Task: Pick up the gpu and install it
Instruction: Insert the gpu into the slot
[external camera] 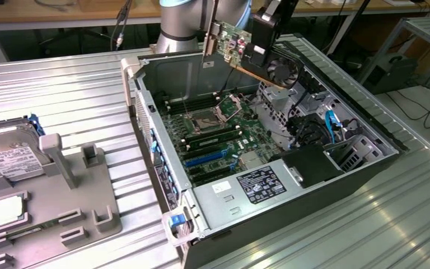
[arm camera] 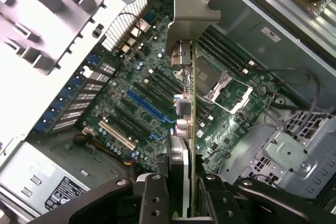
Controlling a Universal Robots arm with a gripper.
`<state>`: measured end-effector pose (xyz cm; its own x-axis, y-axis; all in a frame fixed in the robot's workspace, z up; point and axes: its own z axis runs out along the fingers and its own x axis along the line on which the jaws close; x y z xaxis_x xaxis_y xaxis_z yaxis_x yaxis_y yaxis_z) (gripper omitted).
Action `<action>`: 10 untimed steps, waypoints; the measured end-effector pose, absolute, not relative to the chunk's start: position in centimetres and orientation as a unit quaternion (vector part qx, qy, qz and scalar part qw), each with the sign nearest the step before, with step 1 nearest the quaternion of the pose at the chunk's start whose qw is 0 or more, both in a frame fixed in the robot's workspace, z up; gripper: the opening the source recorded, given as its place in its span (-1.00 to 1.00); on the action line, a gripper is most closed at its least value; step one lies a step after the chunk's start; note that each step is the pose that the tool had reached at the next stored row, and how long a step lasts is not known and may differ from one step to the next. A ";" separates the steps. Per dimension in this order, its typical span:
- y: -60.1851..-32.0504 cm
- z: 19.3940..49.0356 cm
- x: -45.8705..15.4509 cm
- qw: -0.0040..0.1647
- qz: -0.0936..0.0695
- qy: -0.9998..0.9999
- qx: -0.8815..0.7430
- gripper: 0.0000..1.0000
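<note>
You have one gpu [external camera: 254,55], one gripper [arm camera: 181,203], one robot arm [external camera: 181,22], one open computer case [external camera: 364,120], one motherboard [external camera: 223,140], one hard drive [external camera: 9,154], one grey parts tray [external camera: 88,216], one square chip [external camera: 7,208].

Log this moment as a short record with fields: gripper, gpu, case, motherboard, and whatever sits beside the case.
gripper: shut on the gpu, card clamped edge-on between its fingers
gpu: in the air, tilted, over the far end of the open case; not seated in any slot
computer case: lying on its side, side panel off
motherboard: exposed below the card; blue and black slots in view
hard drive: on the grey parts holder, at the exterior view's left of the case
</note>
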<state>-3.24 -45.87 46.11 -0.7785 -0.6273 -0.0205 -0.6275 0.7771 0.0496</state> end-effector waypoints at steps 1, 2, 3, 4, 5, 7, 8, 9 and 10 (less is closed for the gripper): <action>-45.9 46.1 -3.2 0.001 0.027 0.940 -0.341 -0.44; -45.9 46.1 -3.2 0.001 0.027 0.936 -0.350 -0.44; -45.9 46.1 -3.2 0.001 0.027 0.933 -0.358 -0.44; -45.9 46.1 -3.2 0.000 0.027 0.930 -0.367 -0.44; -45.9 46.1 -3.2 0.000 0.027 0.927 -0.375 -0.44; -45.9 46.1 -3.2 0.000 0.027 0.919 -0.392 -0.44; -45.9 46.1 -3.2 -0.001 0.027 0.916 -0.401 -0.44; -45.9 46.1 -3.2 -0.001 0.027 0.912 -0.409 -0.44; -45.9 46.1 -3.2 -0.001 0.027 0.905 -0.424 -0.44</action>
